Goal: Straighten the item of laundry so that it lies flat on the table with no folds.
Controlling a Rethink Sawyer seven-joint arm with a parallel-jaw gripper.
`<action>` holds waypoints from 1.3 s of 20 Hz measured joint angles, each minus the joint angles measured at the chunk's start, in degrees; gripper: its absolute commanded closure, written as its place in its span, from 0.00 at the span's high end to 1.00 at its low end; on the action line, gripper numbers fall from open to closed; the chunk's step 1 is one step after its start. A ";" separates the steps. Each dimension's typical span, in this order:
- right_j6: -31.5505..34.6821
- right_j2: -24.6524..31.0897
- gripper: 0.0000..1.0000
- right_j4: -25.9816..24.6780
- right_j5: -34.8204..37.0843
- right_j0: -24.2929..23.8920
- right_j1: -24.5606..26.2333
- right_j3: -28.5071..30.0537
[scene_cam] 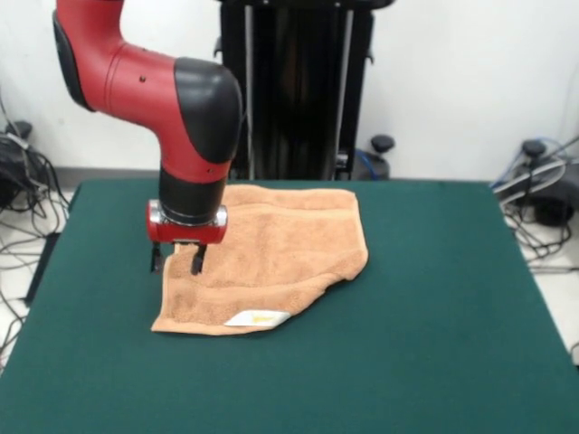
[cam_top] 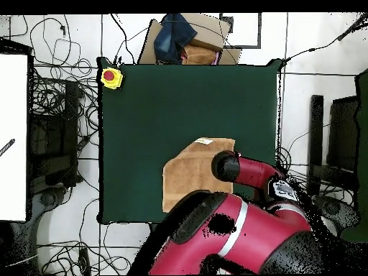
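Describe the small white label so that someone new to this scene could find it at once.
On the dark green table lies a peach-orange towel, beside the gripper. The label sits at the towel's near edge in the front view: a small white tag, the only pale patch on the cloth.

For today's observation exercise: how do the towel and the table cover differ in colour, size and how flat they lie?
The towel is peach-orange; the table cover is dark green. The towel is small and covers only part of the much larger table. The towel has one corner folded, with a white label showing; the table cover lies smooth. Both are soft-looking fabric.
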 measured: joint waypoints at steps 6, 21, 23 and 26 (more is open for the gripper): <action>0.00 0.67 1.00 5.34 0.01 1.87 0.12 0.00; 0.00 5.07 1.00 15.11 0.00 5.33 0.18 0.02; 0.00 5.10 1.00 15.11 0.00 5.32 0.19 0.02; 0.00 5.13 1.00 15.17 0.00 5.36 0.19 0.02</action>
